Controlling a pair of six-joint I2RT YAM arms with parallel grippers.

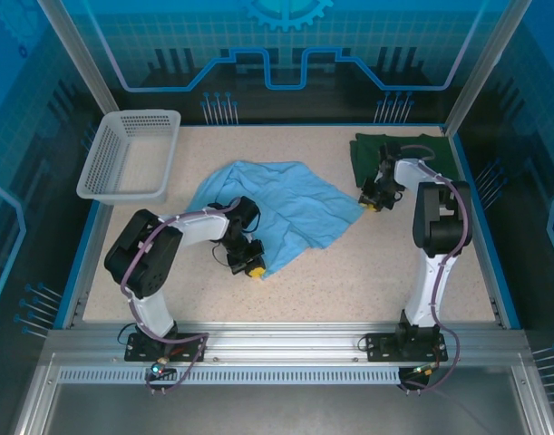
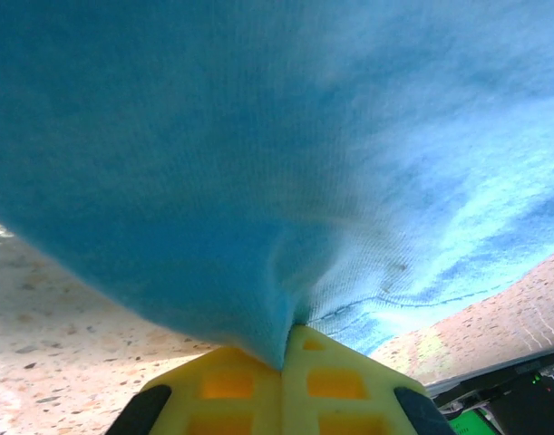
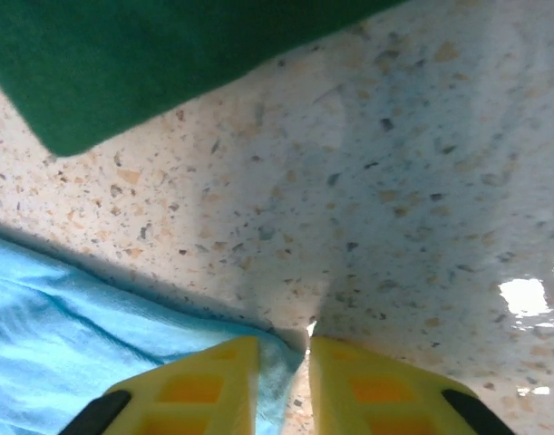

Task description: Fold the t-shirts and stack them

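From above, I see the sky-blue t-shirt (image 1: pixel 295 204) spread crumpled in the middle of the table (image 1: pixel 349 281), its long axis running left to right. The dark green t-shirt (image 1: pixel 372 154) lies at the far right. My left gripper (image 2: pixel 286 358) is clamped on blue cloth. My right gripper (image 3: pixel 306 362) stands slightly parted, with the blue corner between its fingers.

Top view: dark green cloth t-shirt (image 1: pixel 372 149), near edge hidden behind right arm (image 1: pixel 437 217). Light sky-blue cloth t-shirt (image 1: pixel 295 204), near-left hem covered by left gripper (image 1: pixel 254 268); folds there too small to read.

Left wrist: blue cloth runs off top and both sides, blurred close to lens; pinched hem hidden between yellow fingers (image 2: pixel 227 385).

Right wrist: green shirt cut by top edge, blue by left and bottom edges.
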